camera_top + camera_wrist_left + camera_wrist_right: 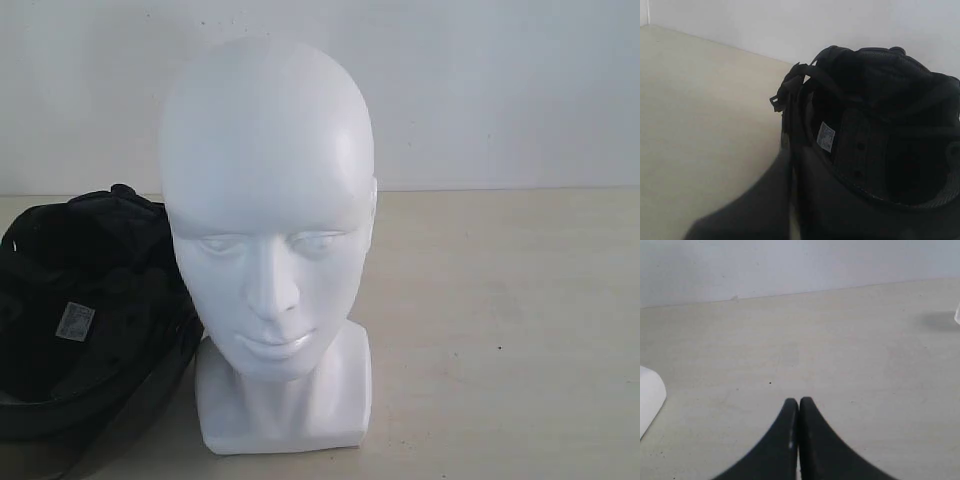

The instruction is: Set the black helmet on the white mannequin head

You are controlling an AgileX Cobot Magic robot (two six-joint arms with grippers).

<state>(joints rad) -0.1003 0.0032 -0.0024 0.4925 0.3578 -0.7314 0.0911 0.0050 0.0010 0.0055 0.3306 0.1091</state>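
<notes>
Progress: black helmet point(80, 330) is lying upturned, left of bare white mannequin head point(268, 210); unplaced.
Right gripper point(799, 402): hovering closed, empty.
Left gripper: grip unclear.

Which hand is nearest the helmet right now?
The left one: its wrist view is filled by the black helmet; the right hand, shut, faces mostly bare table.

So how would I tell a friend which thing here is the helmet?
Start at the pale table and find the white mannequin head standing upright on it. Right beside the head, on the left of the exterior view, lies the black helmet with its opening turned up. It is the only dark thing there, showing padded lining and a small white label inside.
</notes>
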